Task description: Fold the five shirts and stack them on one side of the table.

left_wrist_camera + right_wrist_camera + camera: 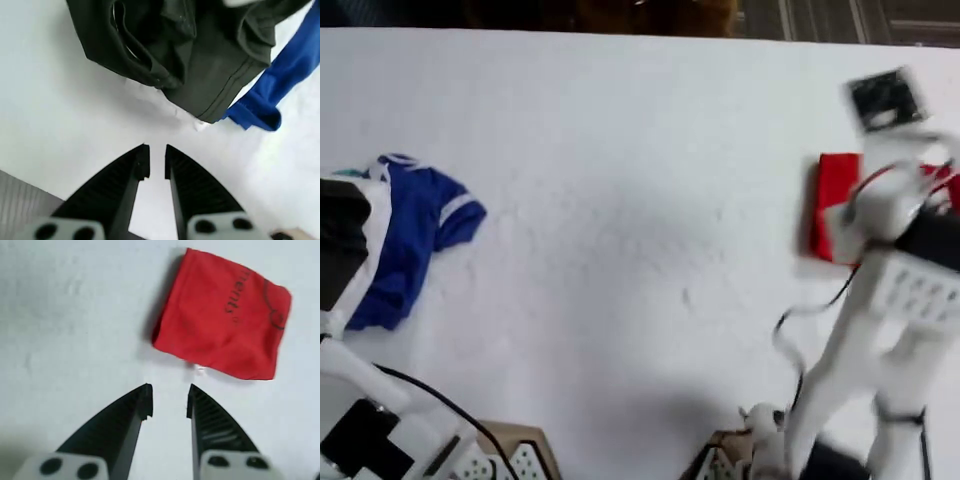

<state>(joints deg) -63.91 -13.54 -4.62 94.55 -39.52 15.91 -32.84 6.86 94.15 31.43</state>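
Notably, dark lettering point(235, 292) on folded red shirt point(210, 330), near right end effector point(170, 401).

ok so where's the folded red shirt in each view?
High view: red shirt near the picture's right edge, partly under the right arm.
Right wrist view: red shirt folded on the white table, just beyond the right pincer.
Left wrist view: faces the dark shirt and blue shirt instead.
Shared landmark: the white table in all three; the blue shirt ties high to left wrist.
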